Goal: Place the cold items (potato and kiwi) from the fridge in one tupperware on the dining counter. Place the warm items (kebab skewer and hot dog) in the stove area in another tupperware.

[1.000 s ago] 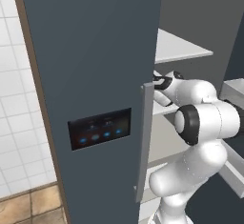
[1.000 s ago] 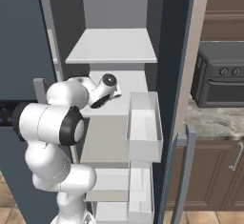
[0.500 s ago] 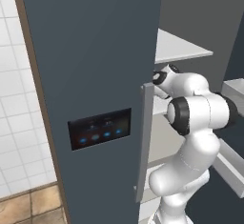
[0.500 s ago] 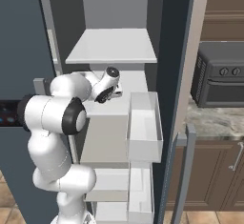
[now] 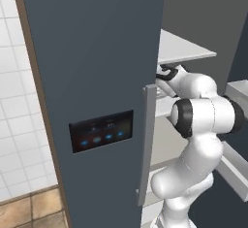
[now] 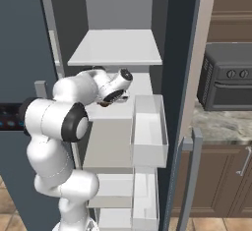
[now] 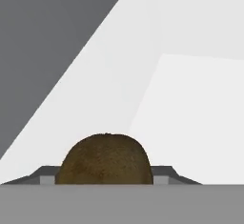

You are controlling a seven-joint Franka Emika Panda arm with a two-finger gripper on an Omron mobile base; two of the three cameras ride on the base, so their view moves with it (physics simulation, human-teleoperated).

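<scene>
I am reaching into the open fridge (image 6: 177, 53), my gripper (image 6: 110, 100) sitting low over the middle shelf (image 6: 110, 127). In the hand view the kiwi (image 7: 106, 160) is lying at six o'clock, right between my fingers; I cannot tell whether they are pinching it. A door bin (image 6: 147, 127) is hanging at three o'clock.

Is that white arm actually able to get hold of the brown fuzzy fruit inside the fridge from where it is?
Probably yes. The fridge door stands open, and the hand view shows the kiwi right between the fingers, with nothing in the way.
</scene>
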